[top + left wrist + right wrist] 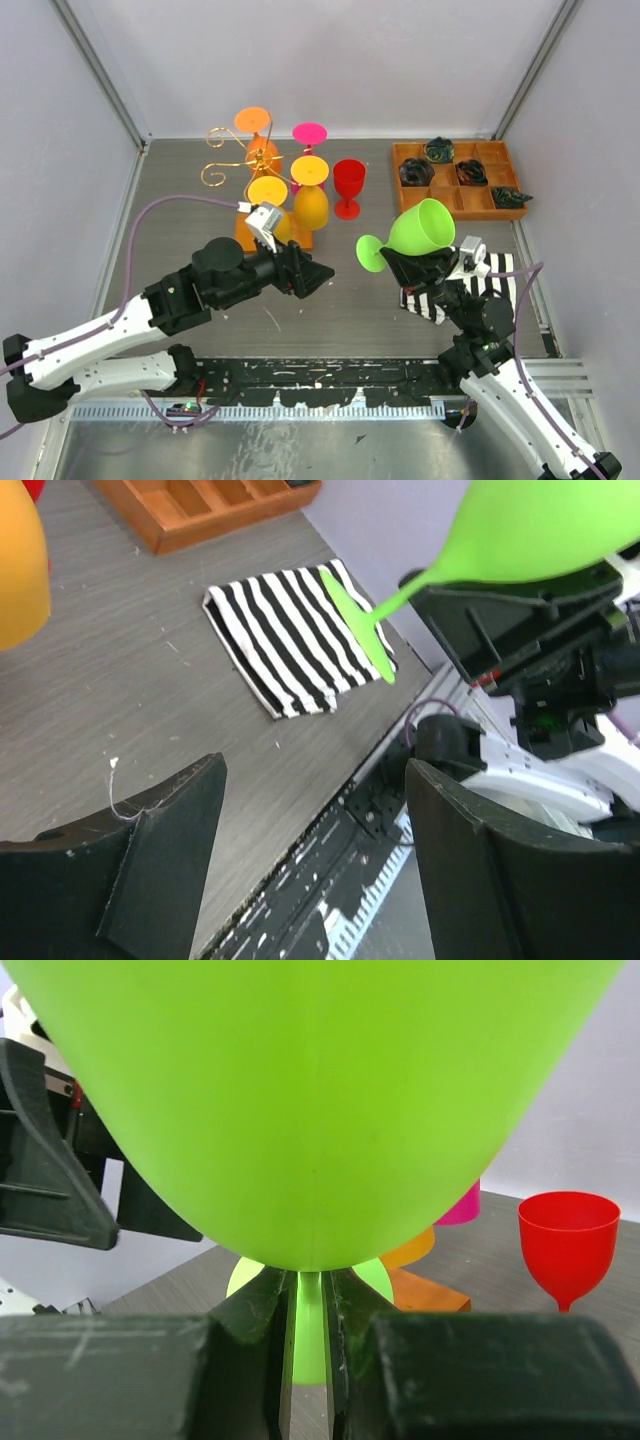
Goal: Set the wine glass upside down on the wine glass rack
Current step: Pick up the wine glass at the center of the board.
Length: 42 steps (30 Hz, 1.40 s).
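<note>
Right wrist: lime glass [310, 1110], seemingly opaque

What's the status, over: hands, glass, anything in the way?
Left gripper open, empty. Right gripper shut on green wine glass stem, glass aloft, tilted, not yet at wine glass rack. Red glass upright beside rack, may crowd the path.

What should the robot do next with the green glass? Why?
Probably the left gripper should ease toward the green glass to take it: its open jaws face it, the right gripper pinches the stem, and the rack stands on the left.
</note>
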Each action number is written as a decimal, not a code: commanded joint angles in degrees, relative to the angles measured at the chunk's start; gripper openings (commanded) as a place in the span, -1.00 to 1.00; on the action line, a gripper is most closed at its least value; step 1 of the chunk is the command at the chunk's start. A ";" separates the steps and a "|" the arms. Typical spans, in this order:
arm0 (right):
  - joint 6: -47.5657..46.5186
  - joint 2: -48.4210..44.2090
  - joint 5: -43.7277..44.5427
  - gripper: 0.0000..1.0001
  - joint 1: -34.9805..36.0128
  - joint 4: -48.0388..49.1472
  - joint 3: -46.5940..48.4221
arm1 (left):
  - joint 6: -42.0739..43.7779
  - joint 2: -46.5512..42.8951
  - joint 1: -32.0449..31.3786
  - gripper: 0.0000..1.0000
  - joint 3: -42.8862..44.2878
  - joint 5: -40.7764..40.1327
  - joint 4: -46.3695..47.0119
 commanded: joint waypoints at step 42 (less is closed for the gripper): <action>2.12 1.41 -1.31 -0.99 0.30 9.97 3.15 | -8.45 18.81 -5.24 -0.44 5.97 -6.24 26.86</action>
